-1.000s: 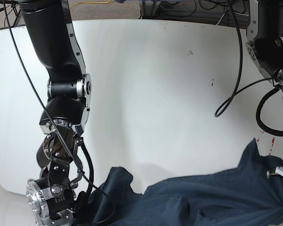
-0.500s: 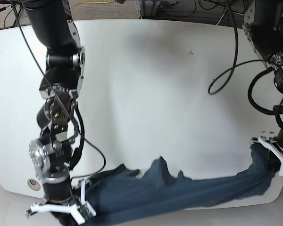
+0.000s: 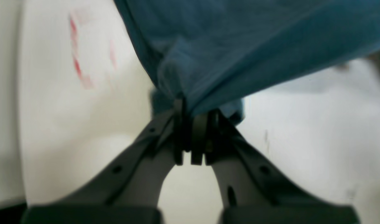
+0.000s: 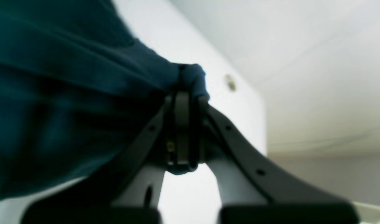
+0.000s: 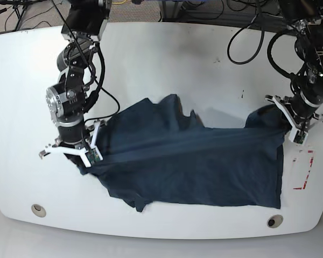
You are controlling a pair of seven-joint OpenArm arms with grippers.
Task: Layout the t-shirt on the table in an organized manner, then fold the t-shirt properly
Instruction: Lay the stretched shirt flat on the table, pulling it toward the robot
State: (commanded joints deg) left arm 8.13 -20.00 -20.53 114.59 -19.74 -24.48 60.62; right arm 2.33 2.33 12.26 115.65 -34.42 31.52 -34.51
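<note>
The left hand (image 3: 193, 124) is pressed together and pinches a bunch of the t-shirt (image 5: 204, 161). In its wrist view the two dark fingers (image 3: 199, 137) meet at the tips, and blue cloth comes out from between them and spreads up and to the right. In the base view this hand (image 5: 292, 129) is on the right side of the bench (image 5: 167, 70), holding the right edge of the shirt.

The right hand (image 4: 183, 102) is also pressed together and pinches the shirt. A small fold of dark cloth sticks up past its tips, and the rest of the cloth hangs off to the left in its wrist view. In the base view this hand (image 5: 89, 156) is on the left side of the bench, holding the left edge of the shirt.

The shirt is pulled in a tight band between the two hands, with long folds running from one hand to the other. The near part of it lies on the bench, and a bumpy bit of cloth sticks up along the far edge, near the middle.

A red and white tape box (image 5: 303, 171) is on the bench just right of the shirt, near the left hand. It looks blurry and red in the left wrist view (image 3: 81, 53). Two round grey holes sit near the front edge of the bench, one at the left (image 5: 38, 209) and one at the right (image 5: 274, 221). Black cables (image 5: 247, 32) hang by the far right side.
</note>
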